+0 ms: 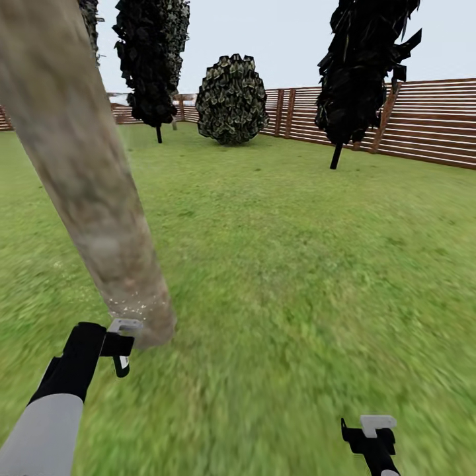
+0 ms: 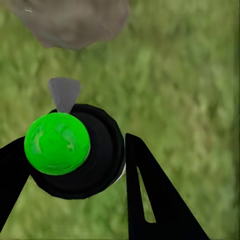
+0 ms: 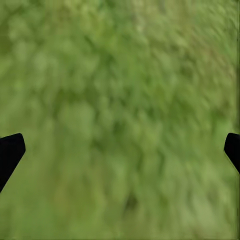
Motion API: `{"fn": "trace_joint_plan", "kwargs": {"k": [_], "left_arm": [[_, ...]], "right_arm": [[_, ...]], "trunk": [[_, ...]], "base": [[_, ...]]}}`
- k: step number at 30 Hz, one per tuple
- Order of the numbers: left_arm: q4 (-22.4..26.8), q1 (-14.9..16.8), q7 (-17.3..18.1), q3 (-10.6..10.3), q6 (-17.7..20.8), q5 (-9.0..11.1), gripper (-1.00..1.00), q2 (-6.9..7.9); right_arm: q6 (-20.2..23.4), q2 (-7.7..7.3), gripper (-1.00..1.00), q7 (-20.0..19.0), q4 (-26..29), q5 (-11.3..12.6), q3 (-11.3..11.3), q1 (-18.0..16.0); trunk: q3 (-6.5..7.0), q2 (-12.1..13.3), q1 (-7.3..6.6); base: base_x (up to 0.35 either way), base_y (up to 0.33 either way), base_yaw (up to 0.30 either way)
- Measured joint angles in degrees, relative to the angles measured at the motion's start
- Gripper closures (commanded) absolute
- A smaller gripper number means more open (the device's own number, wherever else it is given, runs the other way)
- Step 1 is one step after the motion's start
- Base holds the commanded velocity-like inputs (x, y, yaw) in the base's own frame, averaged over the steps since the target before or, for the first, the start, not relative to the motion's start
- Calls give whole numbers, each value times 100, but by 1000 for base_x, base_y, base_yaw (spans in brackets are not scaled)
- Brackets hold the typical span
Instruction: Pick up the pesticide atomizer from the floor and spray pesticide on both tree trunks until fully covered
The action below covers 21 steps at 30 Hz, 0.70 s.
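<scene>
**Atomizer gripped at the foot of the pale trunk**

Nearest the head camera, the left arm [image 1: 46, 416] reaches forward with its grey forearm and black wrist, and the left gripper [image 1: 121, 344] sits just beside the base of the tree trunk [image 1: 79, 165]. Seen from the left wrist, the black fingers [image 2: 150, 195] are closed around the pesticide atomizer [image 2: 75, 150], a round black body with a bright green cap [image 2: 57, 143] and a small grey nozzle [image 2: 64, 93] that points toward the trunk's foot [image 2: 75, 20]. So the claw is narrowed onto the atomizer, one finger on each side of it.

Fine white specks of pesticide [image 1: 132, 307] dot the lowest part of the trunk, with a few more scattered on the grass to its left. Above that band the trunk's beige-grey mottled bark shows no clear specks. It rises, leaning in the picture, toward the upper left corner of the head view.

At the lower right, the right gripper [image 1: 371, 433] hangs over bare lawn, well apart from the trunk. From the right wrist its two black fingertips [image 3: 10, 150] stand wide apart at opposite sides, with nothing but blurred grass [image 3: 120, 120] between them.

Farther out, the lawn [image 1: 297, 251] stretches to a brown slatted fence [image 1: 430, 122]. Before it stand a round dark bush [image 1: 231, 99] and two dark-leaved thin-stemmed trees, one left of the bush [image 1: 152, 59] and one to its right [image 1: 360, 66].
</scene>
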State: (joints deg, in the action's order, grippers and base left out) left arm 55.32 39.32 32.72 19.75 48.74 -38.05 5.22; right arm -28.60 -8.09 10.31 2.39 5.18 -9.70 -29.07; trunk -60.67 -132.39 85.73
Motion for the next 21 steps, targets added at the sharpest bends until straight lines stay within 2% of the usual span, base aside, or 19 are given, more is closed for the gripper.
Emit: {"fn": "trace_joint_plan", "kwargs": {"k": [3,4,8,11,13,15,21], "left_arm": [[30,20,30,45,111,28,100,17],[61,51,45,27,473,-11,100,46],[398,70,55,7,815,-5,100,243],[525,71,108,-8,854,38,100,292],[538,71,124,-107,858,44,100,295],[553,67,130,-292,868,37,100,298],[687,46,133,-341,873,47,100,302]], "right_arm": [[0,0,-100,-3,0,0,0,0],[2,0,-100,-4,1,0,0,2],[3,0,-100,-4,1,1,0,3],[1,0,-100,-4,1,0,0,1],[2,0,-100,-4,1,0,1,0],[3,0,-100,-4,1,0,0,0],[1,15,-100,-3,0,0,-9,0]], "trunk": [[0,0,0],[0,0,1],[0,0,2],[0,0,2],[0,0,2],[0,0,2],[0,0,4]], "base": [[159,-138,0],[42,-33,0],[13,-10,0],[0,0,0],[0,0,0],[0,0,0],[-81,-85,0]]}}
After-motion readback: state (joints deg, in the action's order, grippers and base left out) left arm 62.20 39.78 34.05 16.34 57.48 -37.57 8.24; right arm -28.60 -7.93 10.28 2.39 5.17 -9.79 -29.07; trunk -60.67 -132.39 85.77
